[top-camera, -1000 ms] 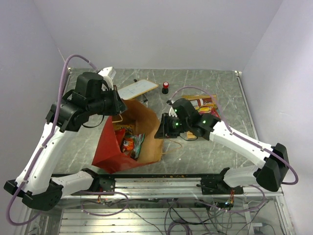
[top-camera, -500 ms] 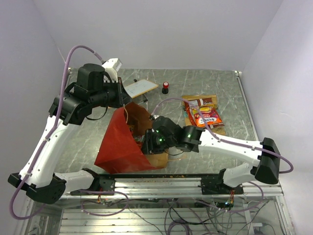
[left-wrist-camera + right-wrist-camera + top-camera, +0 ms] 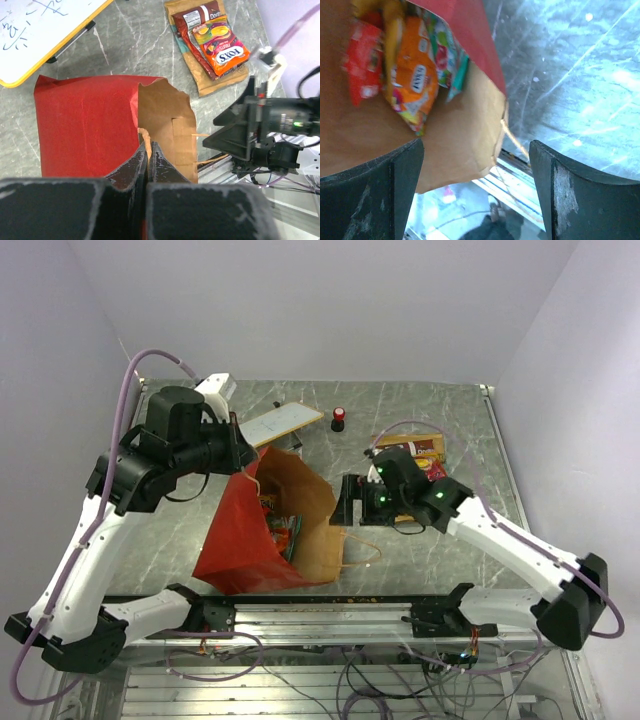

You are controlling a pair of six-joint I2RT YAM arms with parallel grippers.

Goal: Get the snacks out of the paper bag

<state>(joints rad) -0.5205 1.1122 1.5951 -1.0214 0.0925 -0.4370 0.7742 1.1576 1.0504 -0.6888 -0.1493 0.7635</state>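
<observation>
The paper bag (image 3: 250, 540) lies on its side, red outside and brown inside, its mouth facing right. My left gripper (image 3: 243, 454) is shut on its tan handle (image 3: 144, 137) and holds the top edge up. Several snacks (image 3: 281, 527) lie inside; in the right wrist view an orange packet (image 3: 415, 85) and a red one (image 3: 362, 60) rest on the brown lining (image 3: 460, 145). My right gripper (image 3: 477, 190) stands open and empty just outside the mouth, right of the bag (image 3: 340, 504). More snacks (image 3: 212, 42) lie on the table at the right, partly hidden behind the right arm in the top view (image 3: 432, 448).
A white board with a yellow rim (image 3: 283, 422) lies behind the bag. A small red-and-black cylinder (image 3: 339, 419) stands beside it. The bag's other handle (image 3: 362, 552) trails on the table near the metal rail (image 3: 330, 612) at the front edge.
My right gripper has pulled back rightward out of the bag's mouth and its jaws have spread wide. The left arm is about where it was, still holding the handle.
</observation>
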